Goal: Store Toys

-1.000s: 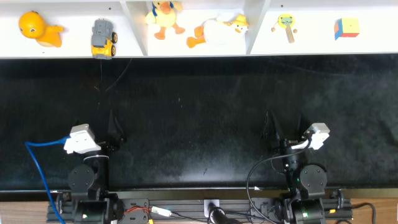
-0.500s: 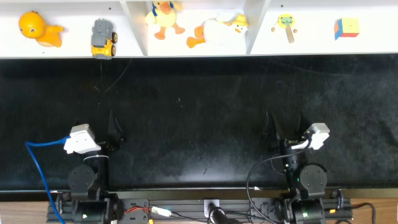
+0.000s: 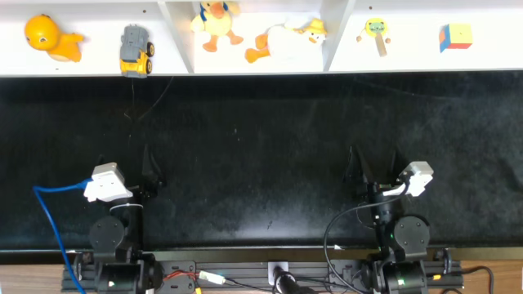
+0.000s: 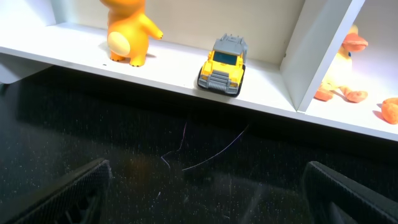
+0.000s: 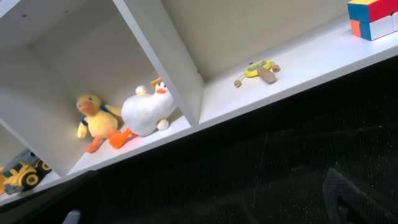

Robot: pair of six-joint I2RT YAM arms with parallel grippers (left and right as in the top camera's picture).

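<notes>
Toys stand in a white shelf (image 3: pixel 343 67) along the far edge: an orange figure (image 3: pixel 51 37) and a yellow and grey truck (image 3: pixel 135 51) in the left bay, a yellow duck plush (image 3: pixel 216 23) and a white duck plush (image 3: pixel 286 41) in the middle bay, a small green wooden toy (image 3: pixel 376 33) and a coloured cube (image 3: pixel 456 36) in the right bay. My left gripper (image 3: pixel 124 163) is held well above the table near its base, open and empty, facing the truck (image 4: pixel 224 64). My right gripper (image 3: pixel 374 167) is likewise open and empty, facing the small green wooden toy.
A black mat (image 3: pixel 261 139) covers the table between the arms and the shelf. A thin strand (image 4: pixel 208 152) lies on it below the truck. A blue cable (image 3: pixel 53 200) loops beside the left arm's base.
</notes>
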